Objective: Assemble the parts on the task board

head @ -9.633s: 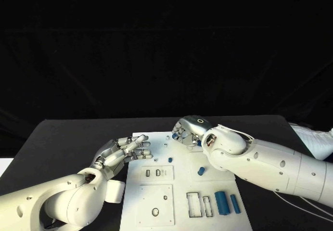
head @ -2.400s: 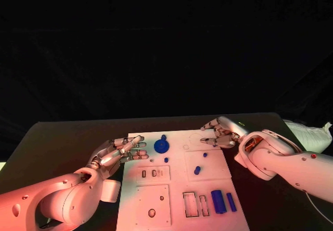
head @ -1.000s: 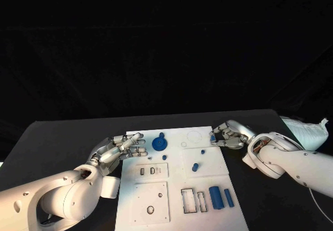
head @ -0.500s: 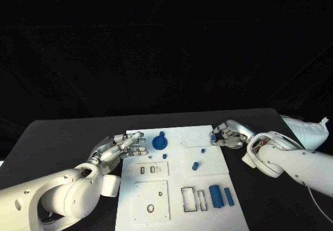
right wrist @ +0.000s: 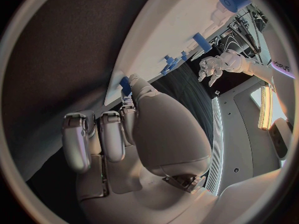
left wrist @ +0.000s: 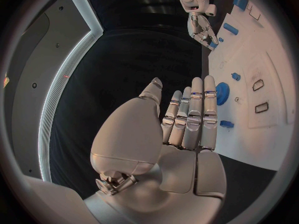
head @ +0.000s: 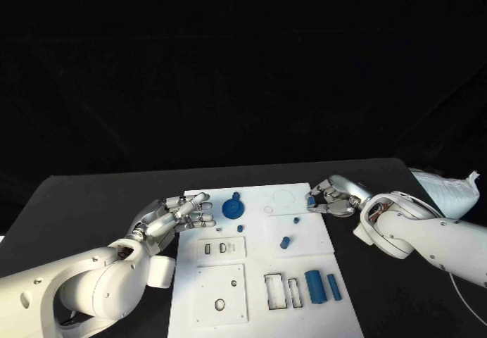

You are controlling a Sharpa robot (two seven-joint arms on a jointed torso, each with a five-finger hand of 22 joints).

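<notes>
The white task board (head: 266,267) lies in the middle of the table. On its far part lies a round blue part (head: 232,208) with a small blue peg (head: 241,227) beside it. My left hand (head: 178,217) hovers at the board's left edge with its fingers stretched out and nothing in them; the left wrist view shows the hand (left wrist: 187,129) beside the round part (left wrist: 222,93). My right hand (head: 333,197) is at the board's far right edge, pinching a small blue part (head: 312,201) between thumb and finger (right wrist: 126,84).
More blue pieces lie on the board: a tiny one (head: 295,220), a short one (head: 285,243), and two bars (head: 323,286) beside rectangular slots near the front. Black table surrounds the board. A white bundle (head: 447,193) lies at the table's far right.
Nothing has visibly moved in the last second. Since the earliest frame my right hand has gone from over the board's far middle to its far right edge, and the round blue part now sits where only small metal pegs stood.
</notes>
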